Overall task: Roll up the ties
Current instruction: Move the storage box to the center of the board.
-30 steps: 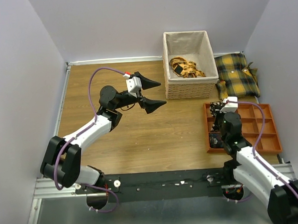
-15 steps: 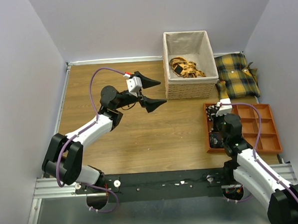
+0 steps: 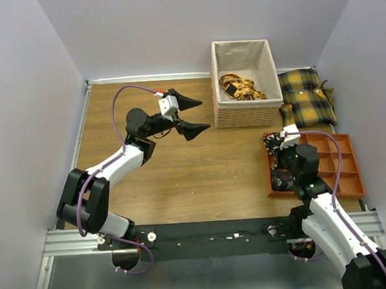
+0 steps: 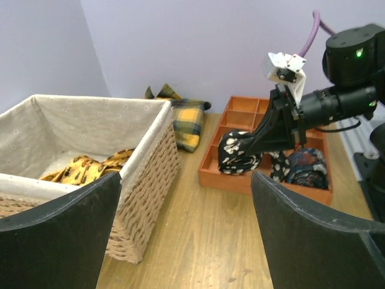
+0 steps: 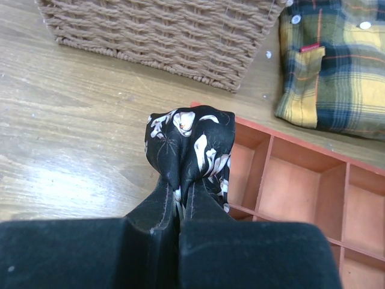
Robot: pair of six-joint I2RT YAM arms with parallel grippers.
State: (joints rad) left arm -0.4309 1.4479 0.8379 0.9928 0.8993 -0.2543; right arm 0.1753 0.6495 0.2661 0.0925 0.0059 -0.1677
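Wicker basket (image 3: 246,116) sits just ahead of the left gripper (image 3: 204,115), whose fingers are spread wide with nothing between them. Orange tray (image 5: 289,186) is right below the right gripper (image 5: 179,201), which is pinching a loose tie (image 5: 192,141) over the tray's corner. A coiled tie (image 4: 307,168) lies in the tray, back under that gripper's wrist.

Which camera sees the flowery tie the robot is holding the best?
The right wrist camera: the loose tie sits close and centred, pinched in the right gripper. The left wrist camera shows it small, from the side. From the top it is barely visible.
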